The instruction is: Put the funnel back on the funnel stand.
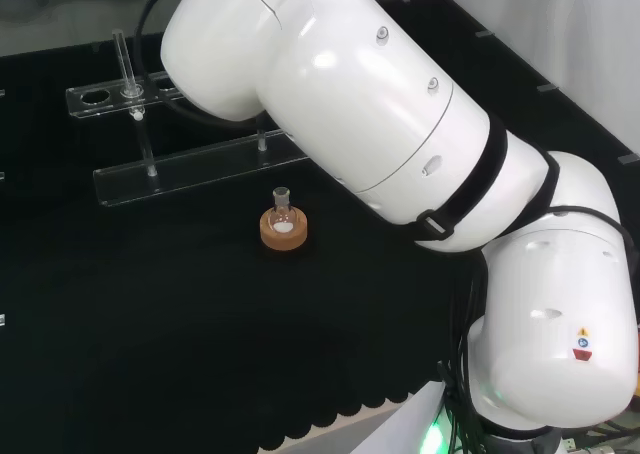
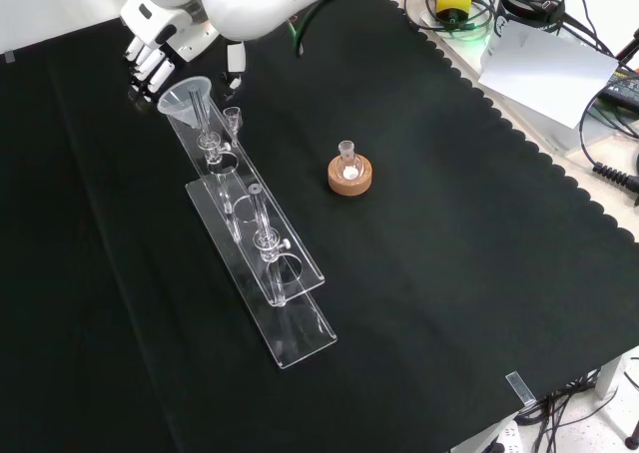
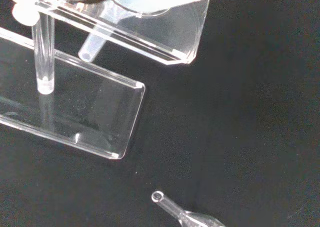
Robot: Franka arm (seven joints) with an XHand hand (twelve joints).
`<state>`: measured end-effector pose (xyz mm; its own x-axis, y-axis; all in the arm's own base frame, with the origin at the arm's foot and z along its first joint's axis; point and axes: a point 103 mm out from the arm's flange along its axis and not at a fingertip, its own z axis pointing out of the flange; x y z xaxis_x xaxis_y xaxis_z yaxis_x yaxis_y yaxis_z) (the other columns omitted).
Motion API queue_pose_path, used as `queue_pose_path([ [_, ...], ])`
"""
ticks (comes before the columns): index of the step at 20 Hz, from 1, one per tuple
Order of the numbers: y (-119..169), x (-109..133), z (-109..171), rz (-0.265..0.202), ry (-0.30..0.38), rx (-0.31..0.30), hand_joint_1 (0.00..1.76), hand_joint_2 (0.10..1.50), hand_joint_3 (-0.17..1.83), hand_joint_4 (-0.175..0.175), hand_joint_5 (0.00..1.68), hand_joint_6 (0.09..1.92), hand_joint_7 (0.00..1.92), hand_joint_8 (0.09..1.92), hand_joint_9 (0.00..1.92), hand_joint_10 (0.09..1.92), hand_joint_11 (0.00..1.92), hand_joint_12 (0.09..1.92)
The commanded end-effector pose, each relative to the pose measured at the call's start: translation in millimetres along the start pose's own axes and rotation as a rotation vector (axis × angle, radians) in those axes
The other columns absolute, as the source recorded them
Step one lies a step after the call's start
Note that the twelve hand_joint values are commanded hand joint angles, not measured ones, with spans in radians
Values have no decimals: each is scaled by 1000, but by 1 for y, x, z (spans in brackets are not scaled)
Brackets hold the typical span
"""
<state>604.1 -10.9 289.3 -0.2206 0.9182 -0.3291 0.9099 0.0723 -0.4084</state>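
1. The clear plastic cone-shaped funnel (image 2: 190, 102) sits at the far end of the clear acrylic two-tier funnel stand (image 2: 262, 263), near the far left corner of the black cloth (image 2: 449, 273) in the front view.
2. Its long axis looks nearly upright, mouth up, stem (image 3: 93, 47) down through the upper shelf.
3. The black and white hand (image 2: 152, 49) hovers just beside the rim; its fingers are spread open.
4. Judged risk: a finger catching the rim on withdrawal could tip the funnel out.

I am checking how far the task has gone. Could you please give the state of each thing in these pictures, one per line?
funnel: upright at the far end of the stand, stem pointing down through the upper shelf.
funnel stand: upright on the cloth, clear, two shelves.
hand: at the funnel's rim; fingers open.
flask: upright on its ring, something white inside.
cork ring: flat on the cloth.
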Motion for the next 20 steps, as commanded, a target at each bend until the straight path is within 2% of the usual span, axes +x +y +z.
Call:
queue_pose_path([
  [1, -7, 5, 2, -5, 6, 60, 760, 682, 600, -39, 16, 87, 2, 87, 24, 481, 14, 1305],
  [3, -16, 5, -1, 4, 11, 37, 752, 687, 572, -34, 3, 87, 0, 87, 4, 395, 2, 1233],
  [5, -26, 4, -5, 10, 17, 19, 747, 689, 558, -32, 0, 87, 0, 87, 0, 384, 0, 1213],
  [14, -96, 0, -24, 68, 53, -86, 733, 706, 528, -44, 0, 87, 37, 87, 3, 655, 0, 1354],
  [20, -142, -3, -23, 115, 78, -128, 730, 706, 537, -52, 26, 87, 96, 87, 61, 723, 0, 1437],
])
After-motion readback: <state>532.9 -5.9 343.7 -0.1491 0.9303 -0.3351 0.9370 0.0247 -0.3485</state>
